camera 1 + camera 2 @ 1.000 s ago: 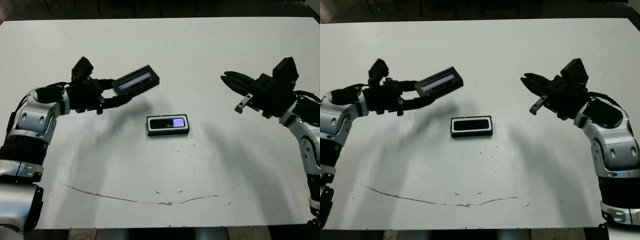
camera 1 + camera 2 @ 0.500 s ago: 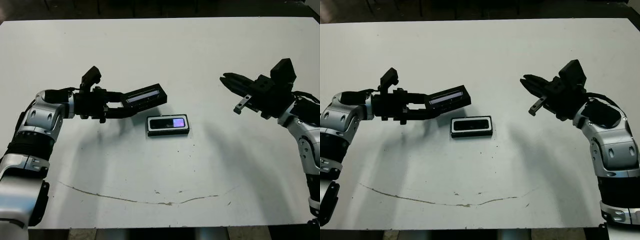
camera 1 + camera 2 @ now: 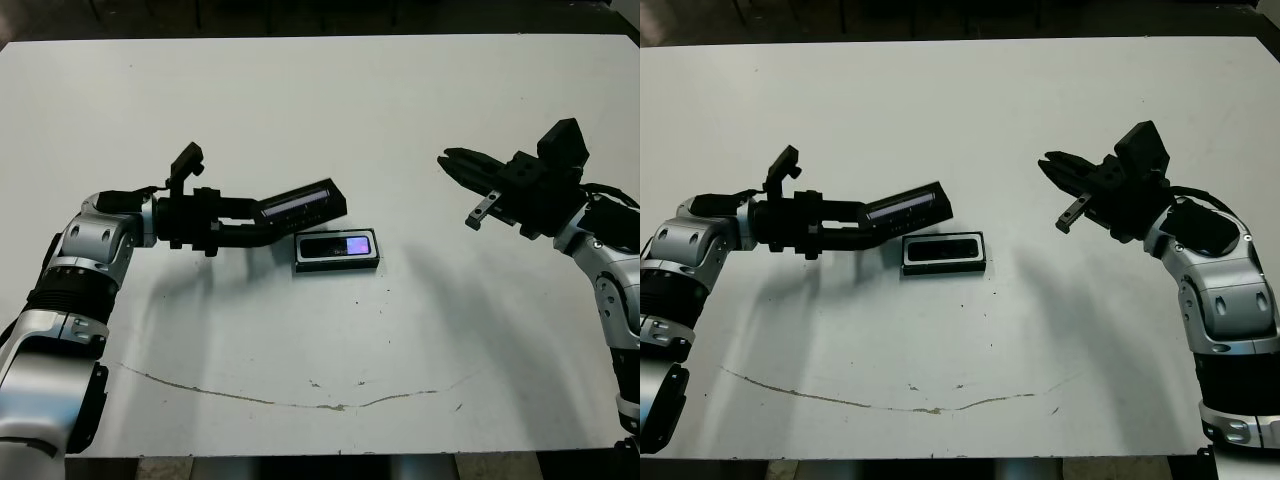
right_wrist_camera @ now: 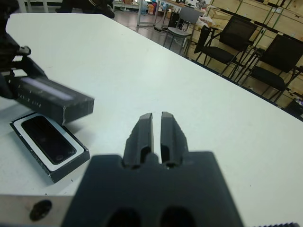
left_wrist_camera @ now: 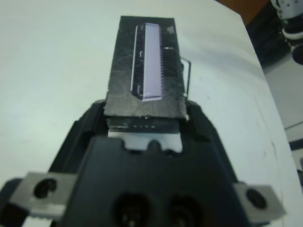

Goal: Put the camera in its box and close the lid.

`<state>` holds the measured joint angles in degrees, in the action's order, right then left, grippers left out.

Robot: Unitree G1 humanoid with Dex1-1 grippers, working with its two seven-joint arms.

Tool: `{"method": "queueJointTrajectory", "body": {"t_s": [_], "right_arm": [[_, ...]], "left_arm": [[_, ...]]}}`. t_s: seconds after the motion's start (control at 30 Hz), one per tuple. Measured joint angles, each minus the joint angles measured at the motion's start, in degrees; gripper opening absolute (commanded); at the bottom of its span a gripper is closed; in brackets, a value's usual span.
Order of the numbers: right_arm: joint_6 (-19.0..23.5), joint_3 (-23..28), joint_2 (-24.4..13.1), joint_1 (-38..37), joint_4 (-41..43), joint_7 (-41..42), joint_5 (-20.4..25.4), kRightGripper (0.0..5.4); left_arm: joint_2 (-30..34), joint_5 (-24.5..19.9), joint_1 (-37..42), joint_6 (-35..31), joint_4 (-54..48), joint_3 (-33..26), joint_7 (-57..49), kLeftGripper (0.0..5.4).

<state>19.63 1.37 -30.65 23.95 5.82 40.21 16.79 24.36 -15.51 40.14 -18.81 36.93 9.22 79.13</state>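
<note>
Lid up in the air, clamped by one short end in the left gripper, fingers closed hard on that end in the wrist view. Hung just beside and above the rear left corner of the box, not yet touching as far as could be told. Found the camera lying flat inside the box, near the middle of the table, so only the closing looked left to do. Spotted the right gripper well apart on the far side, fingers pinched nearly together on nothing. Plenty to go wrong from there, though: looked skewed against the box, so could have landed on a rim instead of seating, or shoved the light box sideways across the bare table with nothing bracing it. Held at one end only, too, so could have pivoted in the grip at first contact or dropped crooked on an early release. As for direction: long axis of the lid ran away from the left gripper toward the robot's right, free end tipped upward, glossy strip facing up. Box and camera lay left to right, purple patch toward the right end.
</note>
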Motion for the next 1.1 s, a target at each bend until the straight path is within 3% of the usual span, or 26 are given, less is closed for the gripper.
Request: {"method": "queueJointTrajectory", "body": {"t_s": [0.63,1.1], "right_arm": [[0.0,0.0,-0.3,0.1,0.1,0.5,0.1,0.00],[-1.0,0.1,-0.4,0.1,-0.4,1.2,0.2,0.00]], "left_arm": [[-3.8,4.2,4.0,7.9,10.3,4.2,3.8,2.66],[-4.4,7.8,6.1,12.8,9.7,8.4,5.8,2.66]]}}
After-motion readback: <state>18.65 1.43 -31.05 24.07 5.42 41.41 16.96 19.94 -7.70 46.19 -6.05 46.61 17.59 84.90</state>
